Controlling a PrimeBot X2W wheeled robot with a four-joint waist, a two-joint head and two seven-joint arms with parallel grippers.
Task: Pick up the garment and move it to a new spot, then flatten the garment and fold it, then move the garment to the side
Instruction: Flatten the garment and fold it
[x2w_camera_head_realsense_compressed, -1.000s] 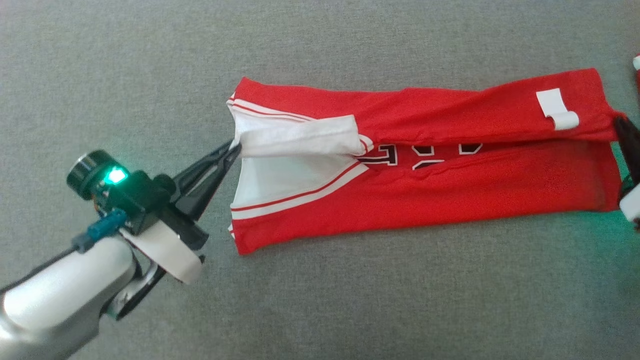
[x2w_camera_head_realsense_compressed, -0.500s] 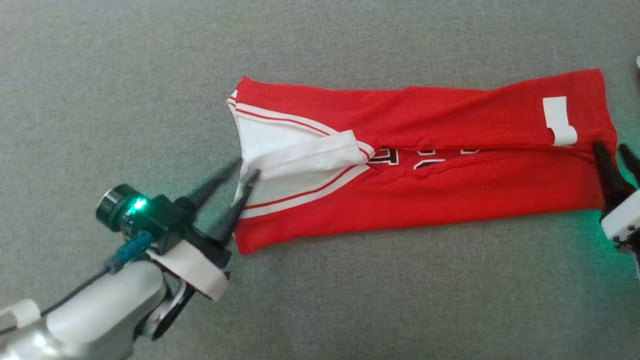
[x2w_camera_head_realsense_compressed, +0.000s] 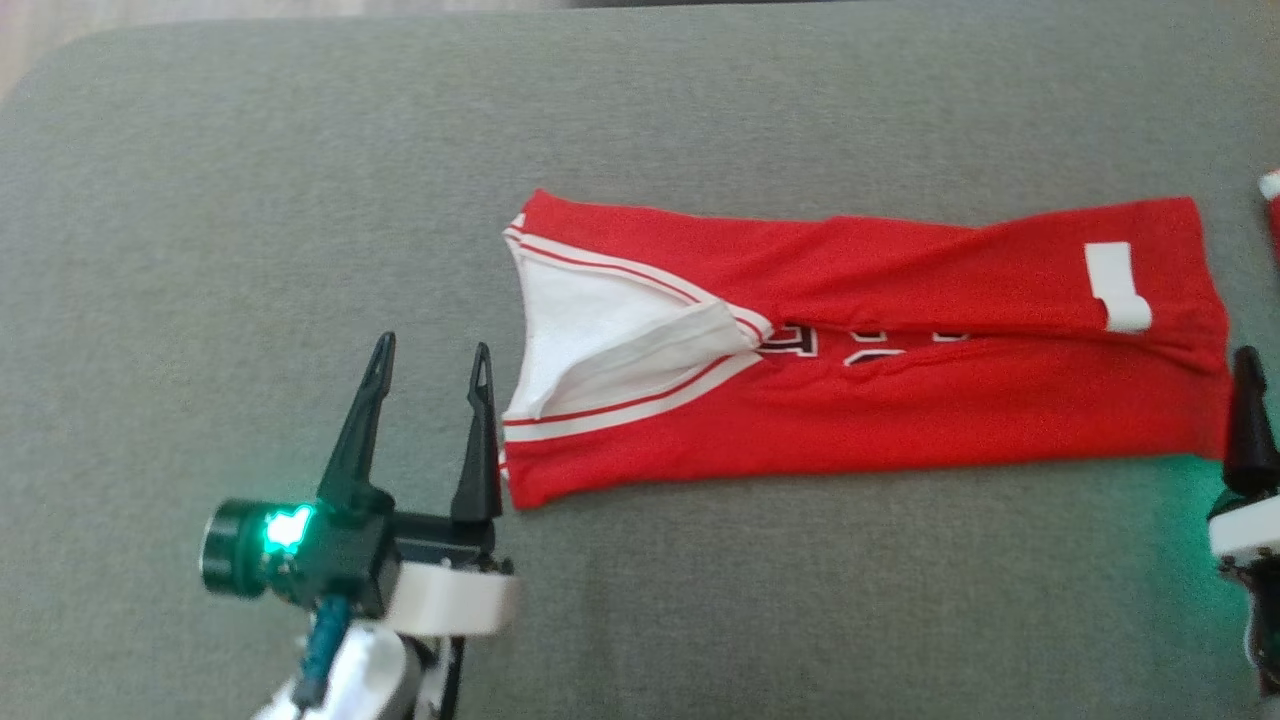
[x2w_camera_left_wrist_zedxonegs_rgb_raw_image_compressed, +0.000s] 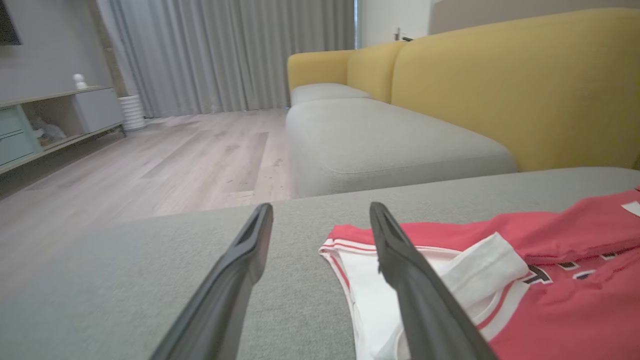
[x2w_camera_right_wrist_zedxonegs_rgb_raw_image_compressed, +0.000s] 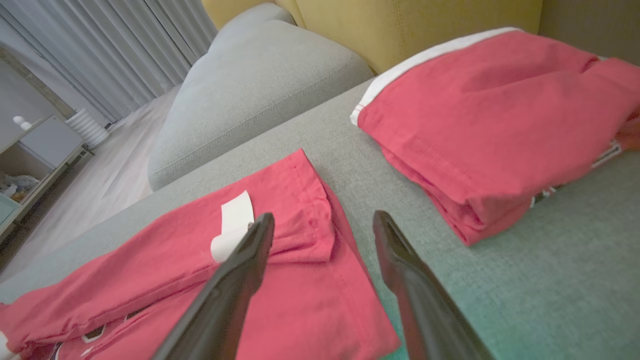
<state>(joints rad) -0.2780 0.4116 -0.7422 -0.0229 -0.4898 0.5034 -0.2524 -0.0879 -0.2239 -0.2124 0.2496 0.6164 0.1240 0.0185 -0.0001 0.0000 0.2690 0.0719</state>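
A grey upholstered seat (x2w_camera_head_realsense_compressed: 250, 200) serves as the working surface, and a yellow sofa back (x2w_camera_left_wrist_zedxonegs_rgb_raw_image_compressed: 500, 90), grey curtains (x2w_camera_left_wrist_zedxonegs_rgb_raw_image_compressed: 225, 50) and a wooden floor (x2w_camera_left_wrist_zedxonegs_rgb_raw_image_compressed: 150, 160) are seen behind it. The left gripper (x2w_camera_head_realsense_compressed: 433, 345) is held wide open, and nothing is caught between its fingers. The finger nearer the cloth is placed just beside the neck end of the garment (x2w_camera_head_realsense_compressed: 900, 400). The right gripper (x2w_camera_right_wrist_zedxonegs_rgb_raw_image_compressed: 322, 216) is likewise spread wide, and nothing is gripped. One of its fingers is seen over the hem end of the garment and the other over bare seat; whether the cloth is touched cannot be told. The garment, a red jersey with white trim, is laid across the seat, folded lengthwise into a long strip. Its white lining (x2w_camera_head_realsense_compressed: 590, 330) is exposed at the neck, and a white label (x2w_camera_head_realsense_compressed: 1115, 285) is shown near the hem. A folded red bundle (x2w_camera_right_wrist_zedxonegs_rgb_raw_image_compressed: 475, 125) is placed beyond the hem end, apart from the strip.
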